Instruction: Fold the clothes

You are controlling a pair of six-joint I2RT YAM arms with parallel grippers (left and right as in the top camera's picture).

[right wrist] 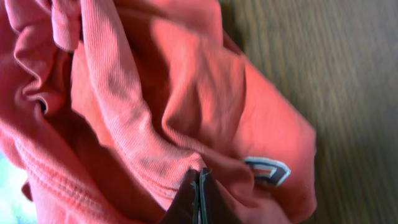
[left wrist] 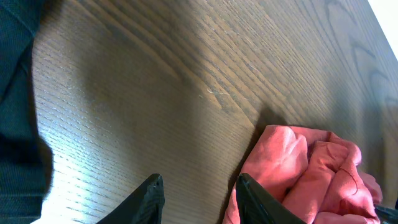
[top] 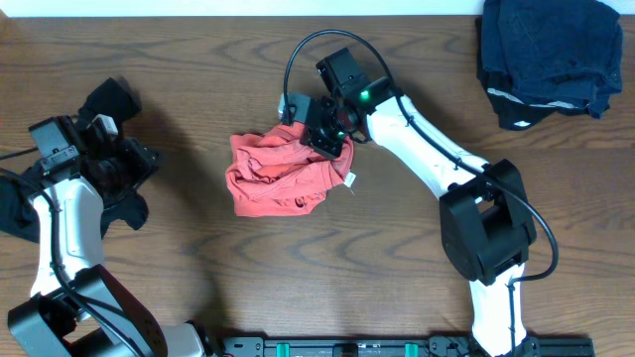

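The right arm's fingers (right wrist: 191, 202) clench a ridge of the crumpled coral T-shirt (top: 278, 177) in the middle of the desk (top: 198, 59), seemingly to shake it flat, while the left fingers (left wrist: 151, 198) hang released off to its left.

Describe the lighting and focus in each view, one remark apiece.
Overhead: sharp, evenly lit, soft shadows on the table. Left wrist: pale glare on the wood lower left, black cloth sharp. Right wrist: shirt very close, slightly soft.
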